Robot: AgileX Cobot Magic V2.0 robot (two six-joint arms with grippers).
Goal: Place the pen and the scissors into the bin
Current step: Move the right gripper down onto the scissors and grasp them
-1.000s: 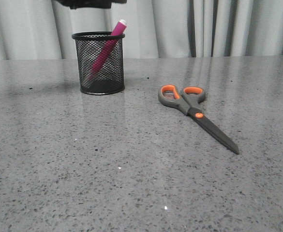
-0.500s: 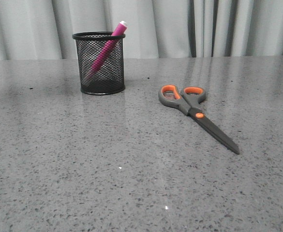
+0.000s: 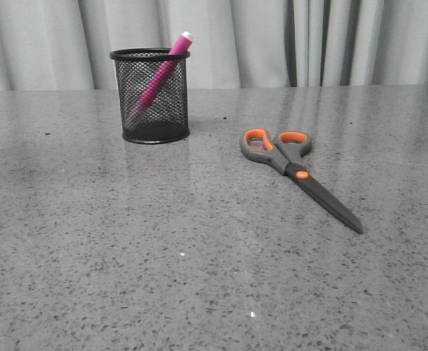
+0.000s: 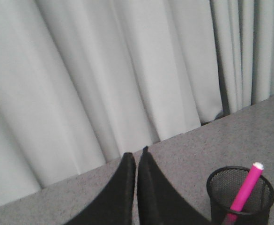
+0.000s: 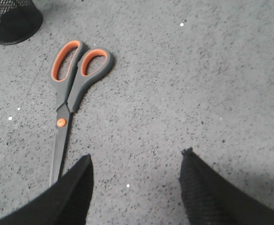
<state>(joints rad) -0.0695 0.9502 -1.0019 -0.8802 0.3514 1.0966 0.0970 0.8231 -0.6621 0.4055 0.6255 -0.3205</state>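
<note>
The magenta pen (image 3: 159,75) leans inside the black mesh bin (image 3: 151,95) at the back left of the table, its white end above the rim. Both also show in the left wrist view, the pen (image 4: 245,192) in the bin (image 4: 221,187). The scissors (image 3: 295,170) lie flat and closed on the table right of the bin, handles toward the back. My left gripper (image 4: 137,155) is shut and empty, high up beside the bin. My right gripper (image 5: 137,157) is open and empty above the table, with the scissors (image 5: 71,89) just beside one finger.
The grey speckled table (image 3: 199,263) ends at a pale pleated curtain (image 3: 272,36) behind the bin. The bin's base (image 5: 12,23) shows at the corner of the right wrist view.
The dark gripper that hung above the bin some seconds ago has left the front view. The pen, the bin and the scissors have not moved.
</note>
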